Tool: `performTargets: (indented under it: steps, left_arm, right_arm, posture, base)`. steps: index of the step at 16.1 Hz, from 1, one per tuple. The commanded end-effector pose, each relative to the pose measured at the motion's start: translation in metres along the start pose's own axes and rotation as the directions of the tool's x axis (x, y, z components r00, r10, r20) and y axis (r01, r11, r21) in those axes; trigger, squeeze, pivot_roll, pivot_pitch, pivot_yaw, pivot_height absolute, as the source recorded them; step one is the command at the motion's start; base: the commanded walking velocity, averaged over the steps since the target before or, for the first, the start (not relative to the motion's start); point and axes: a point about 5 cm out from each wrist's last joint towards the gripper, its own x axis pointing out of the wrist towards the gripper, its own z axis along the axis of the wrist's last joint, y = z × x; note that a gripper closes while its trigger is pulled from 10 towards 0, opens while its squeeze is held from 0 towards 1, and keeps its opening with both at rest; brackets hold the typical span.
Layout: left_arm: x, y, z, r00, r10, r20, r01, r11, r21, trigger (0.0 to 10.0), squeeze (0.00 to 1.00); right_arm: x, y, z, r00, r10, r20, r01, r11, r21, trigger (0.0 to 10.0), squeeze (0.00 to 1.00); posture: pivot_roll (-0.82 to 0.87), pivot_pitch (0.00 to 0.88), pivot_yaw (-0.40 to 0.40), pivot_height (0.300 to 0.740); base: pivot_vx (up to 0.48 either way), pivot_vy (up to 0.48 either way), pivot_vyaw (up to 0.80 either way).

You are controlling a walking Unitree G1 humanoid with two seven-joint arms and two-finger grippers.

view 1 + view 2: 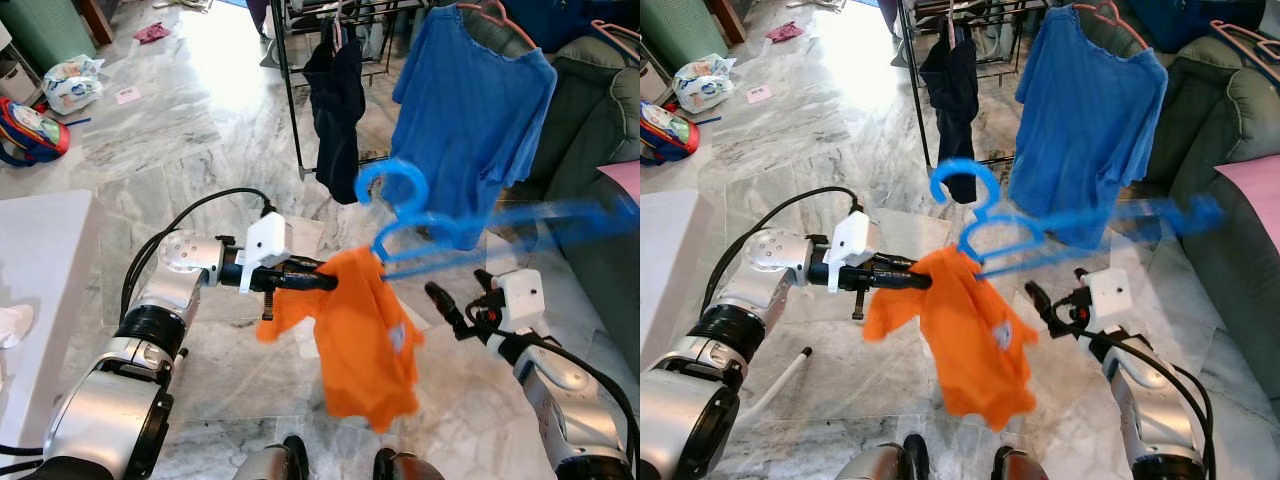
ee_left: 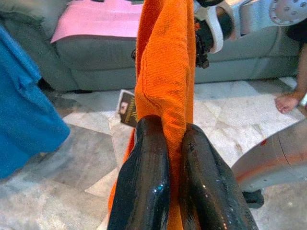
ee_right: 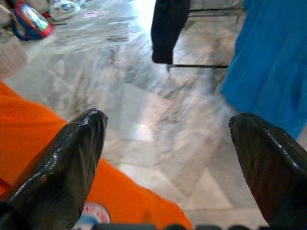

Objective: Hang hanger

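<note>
A: Nearest the robot, what do you see?

B: The left hand (image 1: 325, 280) reaches across at chest height, its two black fingers (image 2: 144, 182) pinched tight on an orange shirt (image 1: 365, 335). The cloth is squeezed between them and hangs down loose over the marble floor (image 1: 200, 140).

A: And the hanger?

B: The blue hanger (image 1: 440, 240) sits at the top of that orange shirt, its hook (image 1: 965, 180) curling upward and its long bar blurred, stretching out toward the robot's right. It hangs on no rail; it is in the air in front of the robot.

A: The other hand?

B: The right hand (image 1: 445, 305) is just below the hanger's bar, beside the shirt, with its fingers (image 3: 62, 167) spread wide and nothing between them.

A: Off to the side?

B: A white worktop (image 1: 45, 300) at the robot's left, with a bit of white cloth on it.

A: Farther back?

B: A blue shirt (image 1: 470, 110) hangs on a pink hanger (image 1: 495, 15) in front of a grey sofa (image 1: 600, 130). Left of it a dark garment (image 1: 335, 95) hangs from a black clothes rack (image 1: 290, 90). Far left, a colourful bag (image 1: 30, 130) lies on the floor.
</note>
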Motion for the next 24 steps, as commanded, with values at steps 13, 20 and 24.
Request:
performTargets:
  steps: [13,20,24]
  left_arm:
    - [0.009,-0.010,0.028,0.983,-0.168,0.070,0.162,0.984,0.079,0.0,0.00]
    - [0.018,-0.020,0.046,0.961,-0.233,0.149,0.221,0.971,0.091,0.0,0.00]
    - [0.018,-0.024,0.047,0.957,-0.253,0.141,0.242,0.966,0.088,0.0,0.00]
  right_arm:
    - [-0.024,0.005,-0.006,0.882,0.471,0.023,-0.450,0.826,0.339,10.0,0.00]
    - [0.003,0.028,-0.004,0.808,0.583,-0.083,-0.565,0.807,0.173,10.0,0.00]
    - [0.008,0.032,0.005,0.737,0.648,-0.191,-0.657,0.753,0.019,0.0,0.00]
  posture:
    - [-0.05,0.208,0.096,0.740]
    - [-0.03,0.212,0.101,0.740]
    - [-0.02,0.218,0.101,0.740]
  base:
    - [0.000,0.000,0.00]
    - [0.000,0.000,0.00]
    - [0.000,0.000,0.00]
